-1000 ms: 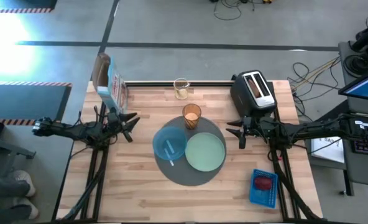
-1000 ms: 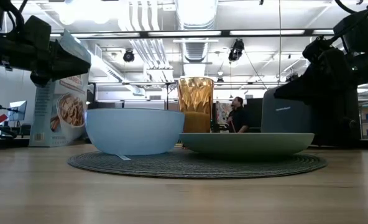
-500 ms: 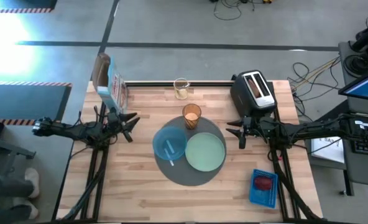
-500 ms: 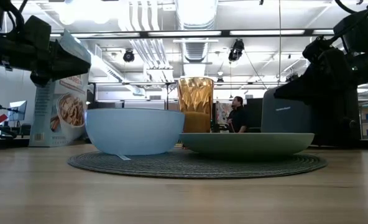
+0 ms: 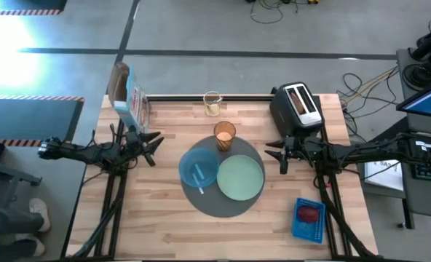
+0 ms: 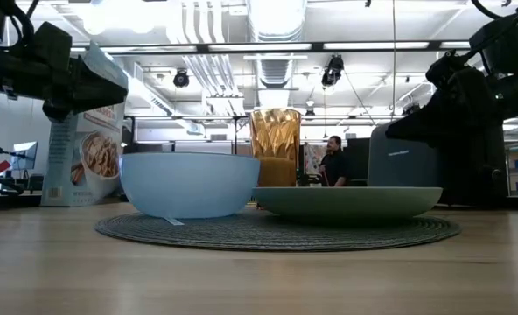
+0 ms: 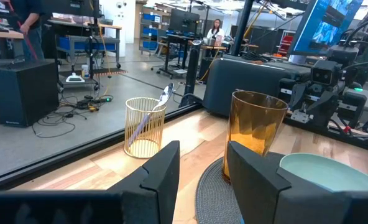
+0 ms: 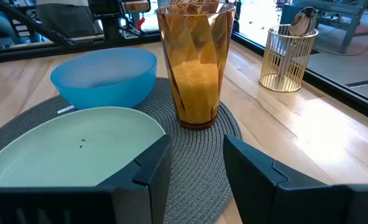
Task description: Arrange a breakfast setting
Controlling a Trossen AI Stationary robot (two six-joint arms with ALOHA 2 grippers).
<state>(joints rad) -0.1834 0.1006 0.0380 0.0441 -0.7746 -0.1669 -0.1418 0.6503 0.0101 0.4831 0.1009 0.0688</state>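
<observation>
A round dark-grey mat (image 5: 223, 205) lies mid-table. On it rest a small blue bowl (image 5: 199, 167) on the left, a pale-green plate (image 5: 240, 178) on the right and an amber tumbler (image 5: 224, 135) at its far edge. A small spoon (image 7: 163, 96) stands in a gold wire holder (image 5: 212, 104). The red fruit (image 5: 309, 214) lies in the blue basket. A toast slice (image 5: 298, 97) stands in the toaster's slot. My left gripper (image 5: 151, 145) hovers open left of the mat. My right gripper (image 5: 277, 154) hovers open right of it. Both hold nothing.
A cereal box (image 5: 127, 94) stands at the far left corner. The black-and-silver toaster (image 5: 297, 109) is at the far right, just behind my right arm. The blue slotted basket (image 5: 309, 220) sits near the front right corner. Bare wood lies along the near edge (image 5: 201, 240).
</observation>
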